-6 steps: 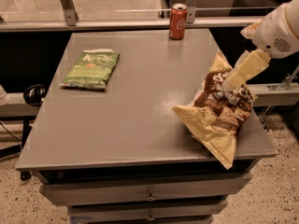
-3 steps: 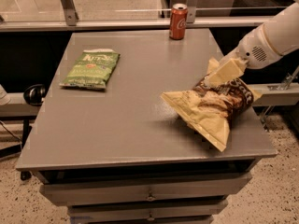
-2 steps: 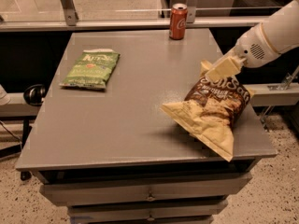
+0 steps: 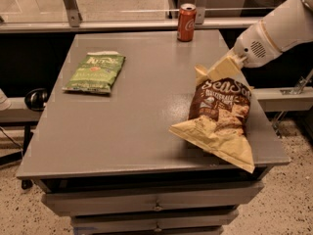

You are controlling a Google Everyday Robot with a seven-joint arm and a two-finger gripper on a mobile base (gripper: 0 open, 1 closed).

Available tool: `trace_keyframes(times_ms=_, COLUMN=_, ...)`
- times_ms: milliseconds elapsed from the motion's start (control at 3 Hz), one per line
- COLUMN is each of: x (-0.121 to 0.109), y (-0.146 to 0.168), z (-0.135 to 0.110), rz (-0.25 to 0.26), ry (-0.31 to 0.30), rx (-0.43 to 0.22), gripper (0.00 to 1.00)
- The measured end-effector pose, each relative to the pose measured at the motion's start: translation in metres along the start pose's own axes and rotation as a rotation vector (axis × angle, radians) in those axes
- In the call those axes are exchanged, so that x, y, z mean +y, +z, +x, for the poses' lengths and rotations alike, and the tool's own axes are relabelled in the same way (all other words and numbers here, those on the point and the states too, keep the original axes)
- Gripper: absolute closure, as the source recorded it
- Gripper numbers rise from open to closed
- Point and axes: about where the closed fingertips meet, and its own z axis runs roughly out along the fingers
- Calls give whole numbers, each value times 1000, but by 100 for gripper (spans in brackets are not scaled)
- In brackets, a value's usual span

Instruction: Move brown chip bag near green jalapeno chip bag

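The brown chip bag stands tilted at the right side of the grey table. Its dark front with white lettering faces the camera, and its pale tan bottom edge rests near the table's front right corner. My gripper comes in from the upper right and is shut on the bag's top left corner. The green jalapeno chip bag lies flat at the table's left side, well apart from the brown bag.
A red soda can stands at the table's far edge, behind the gripper. Drawers sit under the tabletop. A rail and glass partition run behind the table. The table's right edge is close under the brown bag.
The gripper has moved down and shut on the brown bag's top, and the bag went from tilted and creased to tilted with its front showing more flatly. The green bag and can have not moved.
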Motion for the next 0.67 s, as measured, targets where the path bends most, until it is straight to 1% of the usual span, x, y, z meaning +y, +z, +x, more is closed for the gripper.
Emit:
trace_keyframes(times_ms=333, x=21, y=24, z=-44, rz=-54, ry=-95, rx=-4, gripper=100)
trace_keyframes(times_ms=667, x=37, y=53, z=-102, rz=-91, ry=-226, rx=-36, gripper=100)
